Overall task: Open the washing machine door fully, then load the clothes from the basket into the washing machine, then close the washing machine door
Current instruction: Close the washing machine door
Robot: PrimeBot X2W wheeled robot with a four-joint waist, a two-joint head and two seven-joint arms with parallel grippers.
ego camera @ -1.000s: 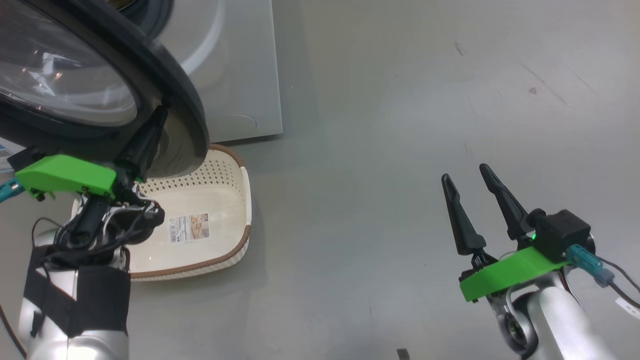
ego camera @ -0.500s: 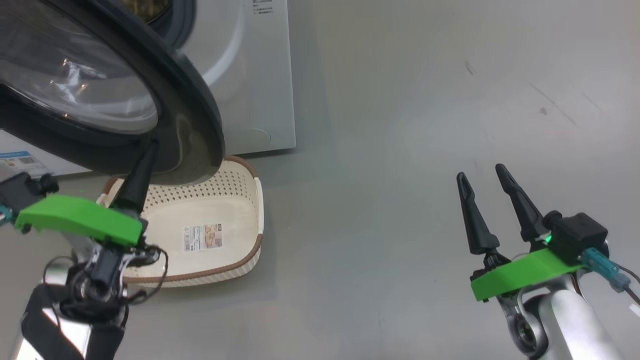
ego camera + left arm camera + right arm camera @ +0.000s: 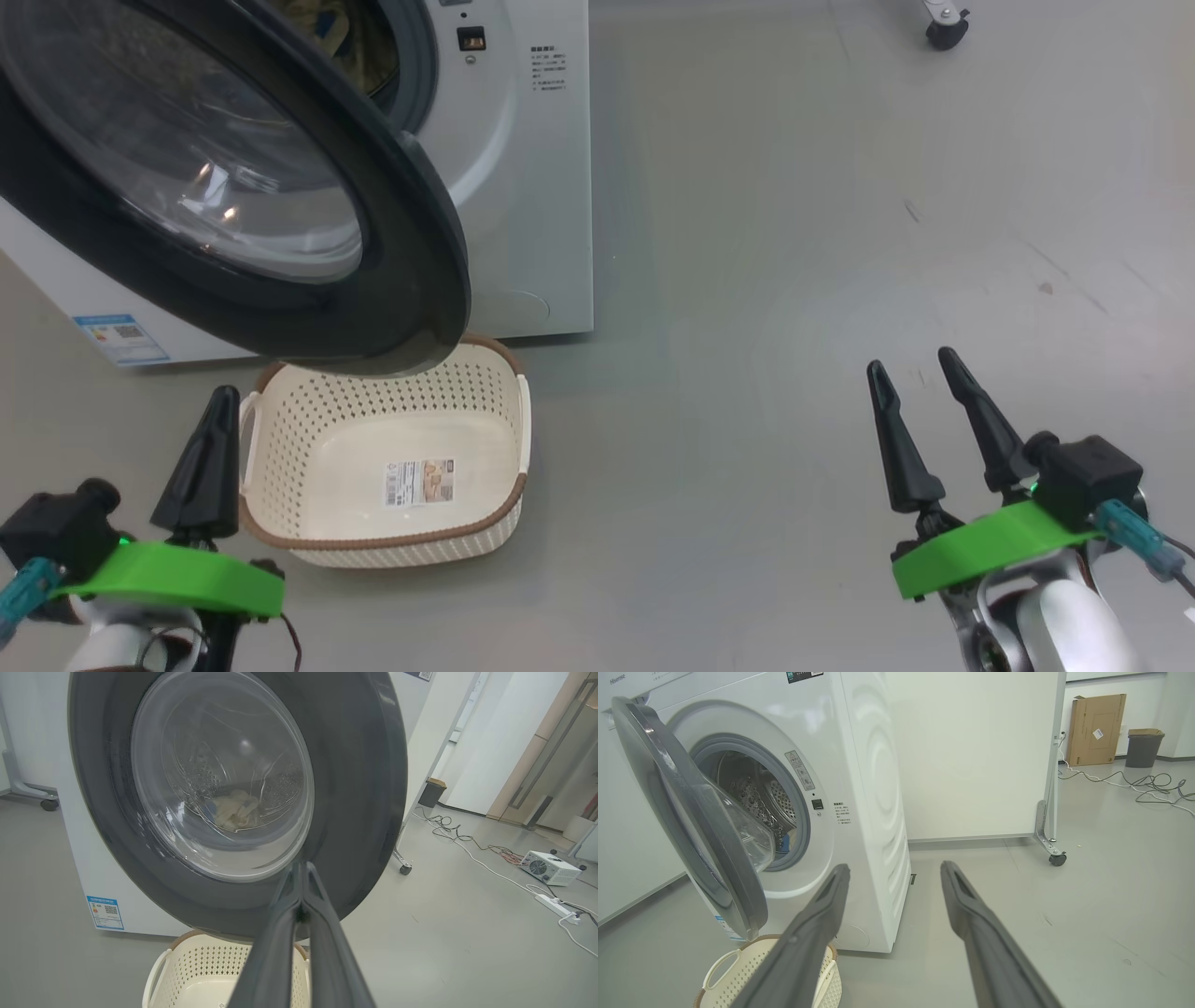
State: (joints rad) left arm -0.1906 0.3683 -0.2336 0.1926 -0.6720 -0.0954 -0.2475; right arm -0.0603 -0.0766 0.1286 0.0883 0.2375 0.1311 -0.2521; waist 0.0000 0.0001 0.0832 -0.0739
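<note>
With the basket (image 3: 411,558) empty, draw the closed left claw (image 3: 219,411) back from the door (image 3: 411,233); the right claw (image 3: 910,364) gapes empty.

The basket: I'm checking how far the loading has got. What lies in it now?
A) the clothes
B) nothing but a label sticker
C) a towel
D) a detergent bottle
B: the basket holds just its label sticker; the clothes lie inside the washing machine, seen through the washing machine door.
</note>
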